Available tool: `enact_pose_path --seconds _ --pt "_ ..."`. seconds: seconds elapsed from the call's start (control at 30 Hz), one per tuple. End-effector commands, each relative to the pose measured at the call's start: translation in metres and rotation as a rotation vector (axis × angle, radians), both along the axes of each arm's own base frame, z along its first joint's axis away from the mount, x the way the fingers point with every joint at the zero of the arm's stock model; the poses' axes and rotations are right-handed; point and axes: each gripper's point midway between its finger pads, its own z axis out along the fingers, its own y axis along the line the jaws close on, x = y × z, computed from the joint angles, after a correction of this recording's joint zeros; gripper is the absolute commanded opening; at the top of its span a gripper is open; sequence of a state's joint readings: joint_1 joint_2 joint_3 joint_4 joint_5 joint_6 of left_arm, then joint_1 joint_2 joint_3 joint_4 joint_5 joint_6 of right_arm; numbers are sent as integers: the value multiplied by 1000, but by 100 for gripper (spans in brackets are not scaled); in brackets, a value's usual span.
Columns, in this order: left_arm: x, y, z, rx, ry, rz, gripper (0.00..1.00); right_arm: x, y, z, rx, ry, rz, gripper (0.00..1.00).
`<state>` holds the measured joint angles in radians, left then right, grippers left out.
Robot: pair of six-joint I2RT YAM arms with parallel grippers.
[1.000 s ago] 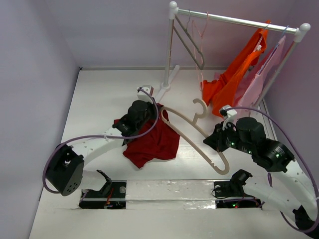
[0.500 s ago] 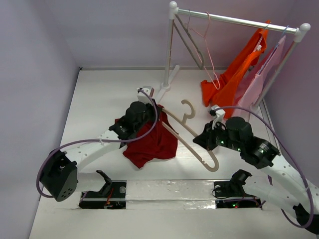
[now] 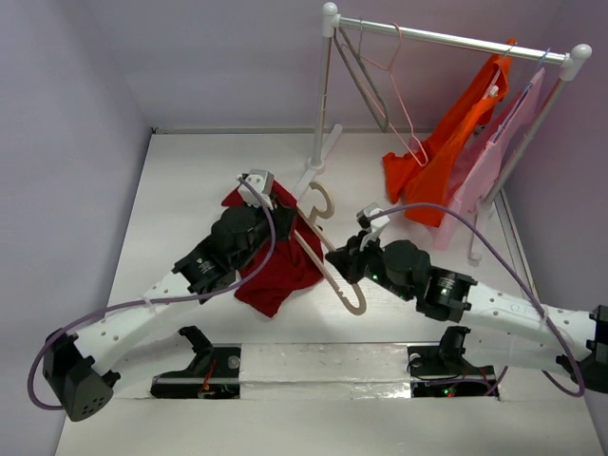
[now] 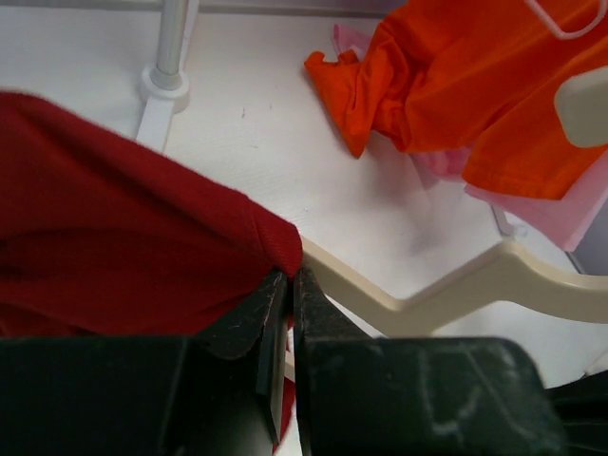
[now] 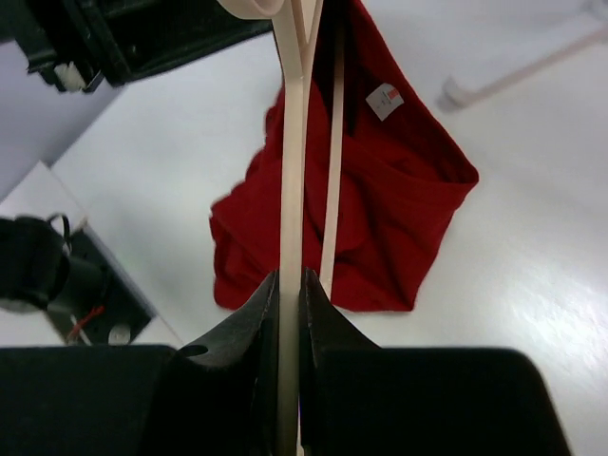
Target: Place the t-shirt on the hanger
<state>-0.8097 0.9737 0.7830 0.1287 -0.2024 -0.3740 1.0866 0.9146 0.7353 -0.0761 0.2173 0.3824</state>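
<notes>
The left gripper is pinched shut on a folded edge of the red t-shirt, right where one arm of the cream hanger meets the cloth. The right gripper is clamped on the hanger's other arm.

One camera looks down over the table from behind the arms. Two sit close behind the left gripper and right gripper. All share the shirt and hanger.

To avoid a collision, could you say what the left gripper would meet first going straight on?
The left gripper pinches the red t-shirt; straight on, it would probably meet the cream hanger just beyond, though depth is unclear.
</notes>
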Motion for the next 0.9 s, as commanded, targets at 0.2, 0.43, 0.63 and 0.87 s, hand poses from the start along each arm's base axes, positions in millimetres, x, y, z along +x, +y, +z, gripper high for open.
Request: enact_pose_path --seconds 0.2,0.43,0.63,0.87 --pt "-32 11 103 -162 -113 -42 0 33 43 102 385 -341 -159 0" --pt "-51 31 164 -174 -173 -60 0 14 65 135 456 -447 -107 0" --pt "-63 33 194 -174 -184 -108 0 -3 92 140 438 -461 -6 0" --pt "-50 9 198 -157 -137 -135 5 6 92 140 416 -491 -17 0"
